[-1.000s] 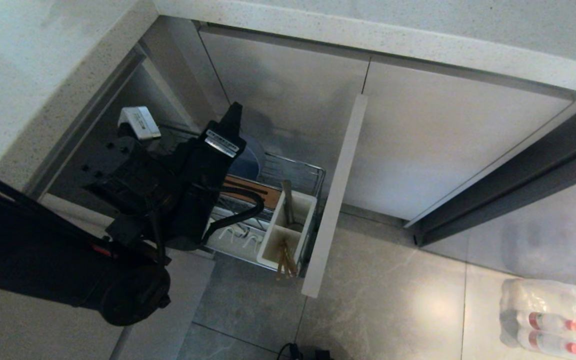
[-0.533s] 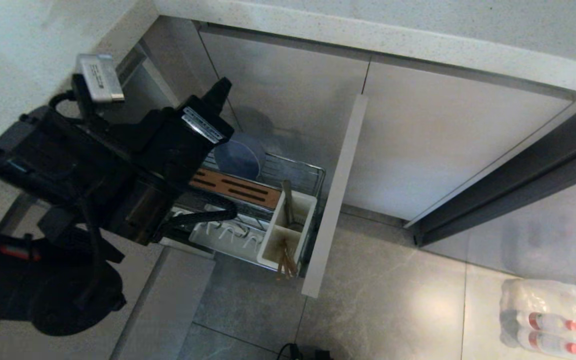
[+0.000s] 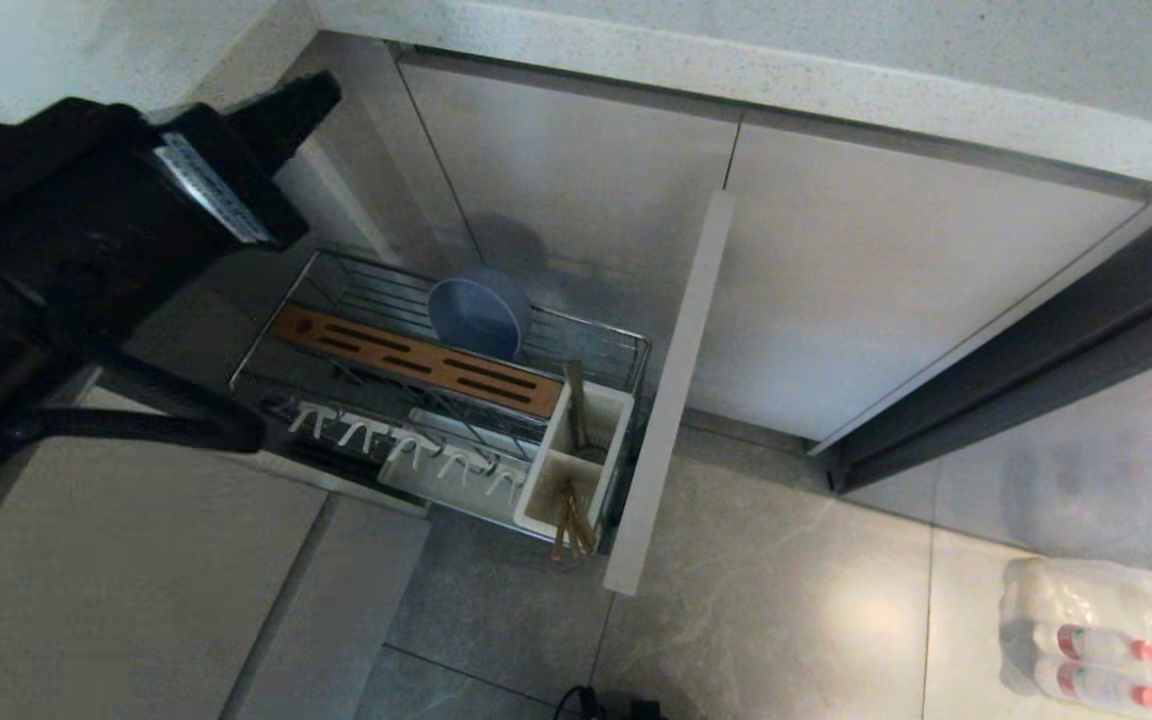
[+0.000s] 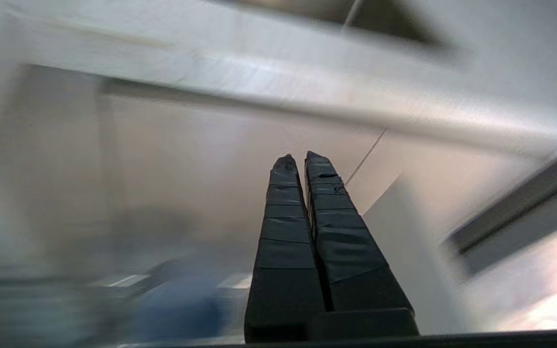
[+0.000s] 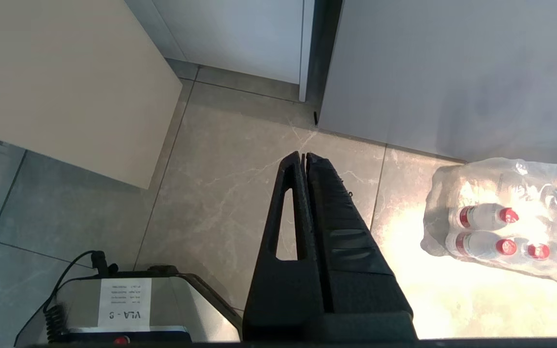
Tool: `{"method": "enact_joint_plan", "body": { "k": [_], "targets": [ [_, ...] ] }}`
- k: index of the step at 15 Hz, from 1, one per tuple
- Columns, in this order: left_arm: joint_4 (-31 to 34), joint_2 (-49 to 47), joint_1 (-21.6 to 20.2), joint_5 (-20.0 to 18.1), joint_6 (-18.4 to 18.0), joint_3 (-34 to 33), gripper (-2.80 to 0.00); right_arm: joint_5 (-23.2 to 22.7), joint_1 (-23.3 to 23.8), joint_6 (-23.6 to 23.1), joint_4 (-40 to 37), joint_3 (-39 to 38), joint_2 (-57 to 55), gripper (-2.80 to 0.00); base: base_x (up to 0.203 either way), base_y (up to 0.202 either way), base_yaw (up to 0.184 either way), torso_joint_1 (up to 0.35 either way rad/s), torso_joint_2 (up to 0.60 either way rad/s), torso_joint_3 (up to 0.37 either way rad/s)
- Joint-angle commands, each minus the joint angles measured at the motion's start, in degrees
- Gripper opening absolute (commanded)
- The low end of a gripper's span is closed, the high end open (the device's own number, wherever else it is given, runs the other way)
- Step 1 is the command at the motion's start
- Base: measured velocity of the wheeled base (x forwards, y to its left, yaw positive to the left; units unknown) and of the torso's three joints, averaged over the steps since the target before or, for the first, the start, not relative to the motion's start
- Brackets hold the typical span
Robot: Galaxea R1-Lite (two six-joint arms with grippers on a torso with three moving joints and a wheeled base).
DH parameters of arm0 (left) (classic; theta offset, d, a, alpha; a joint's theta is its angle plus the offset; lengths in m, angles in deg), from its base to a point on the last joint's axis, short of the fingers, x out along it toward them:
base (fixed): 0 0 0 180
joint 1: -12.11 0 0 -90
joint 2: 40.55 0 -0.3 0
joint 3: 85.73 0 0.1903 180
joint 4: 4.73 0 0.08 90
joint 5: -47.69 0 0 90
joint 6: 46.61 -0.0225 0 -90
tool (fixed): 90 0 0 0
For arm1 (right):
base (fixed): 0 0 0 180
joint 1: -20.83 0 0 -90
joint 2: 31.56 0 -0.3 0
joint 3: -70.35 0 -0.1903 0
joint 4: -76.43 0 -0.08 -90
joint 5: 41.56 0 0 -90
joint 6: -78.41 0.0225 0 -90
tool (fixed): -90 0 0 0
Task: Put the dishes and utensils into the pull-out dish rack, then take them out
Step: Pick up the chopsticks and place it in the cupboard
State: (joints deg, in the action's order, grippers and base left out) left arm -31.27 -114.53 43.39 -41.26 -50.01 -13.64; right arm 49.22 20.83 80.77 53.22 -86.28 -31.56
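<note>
- With its fingers pressed together on nothing, the left gripper [image 4: 295, 157] hangs up near the countertop edge, well above the pull-out dish rack [image 3: 626, 350].
- Blue-grey bowl [image 3: 479, 312] leans in the rack's rear wires; chopsticks [image 3: 570, 522] and fork [image 3: 575, 398] stand in the caddy [image 3: 596, 455].
- Plate: not in view.
- Right gripper [image 5: 304, 155], pinched shut, parked over the floor.
- Risk, I'd say: reaching back down, the arm could knock the tilted bowl over.

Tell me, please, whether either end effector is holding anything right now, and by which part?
Nothing is held. The left end effector is shut on nothing, raised near the cabinet front; the right end effector is shut and empty over the floor.
</note>
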Motion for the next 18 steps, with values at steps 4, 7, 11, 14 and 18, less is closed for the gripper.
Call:
{"method": "enact_joint_plan", "body": {
  "k": [4, 7, 11, 14, 18],
  "targets": [
    [4.9, 7.0, -0.2, 7.8, -8.1, 3.7, -2.80, 0.0, 0.0, 0.0, 0.0, 0.0, -0.1, -2.80, 0.000, 0.000, 0.000, 0.000, 0.00, 0.000],
    [6.3, 11.8, 0.0, 11.0, -13.6, 5.7, -2.80, 0.0, 0.0, 0.0, 0.0, 0.0, -0.1, -2.80, 0.000, 0.000, 0.000, 0.000, 0.00, 0.000],
    [7.5, 16.4, -3.7, 12.4, -15.8, 10.5, -2.80, 0.0, 0.0, 0.0, 0.0, 0.0, -0.1, -2.80, 0.000, 0.000, 0.000, 0.000, 0.00, 0.000],
    [8.2, 16.7, -16.8, 23.7, -14.7, 12.2, -2.80, 0.0, 0.0, 0.0, 0.0, 0.0, -0.1, -2.80, 0.000, 0.000, 0.000, 0.000, 0.00, 0.000],
    [11.4, 13.6, -29.1, 28.2, -9.7, 17.9, -2.80, 0.0, 0.0, 0.0, 0.0, 0.0, -0.1, -2.80, 0.000, 0.000, 0.000, 0.000, 0.00, 0.000]
  ]
}}
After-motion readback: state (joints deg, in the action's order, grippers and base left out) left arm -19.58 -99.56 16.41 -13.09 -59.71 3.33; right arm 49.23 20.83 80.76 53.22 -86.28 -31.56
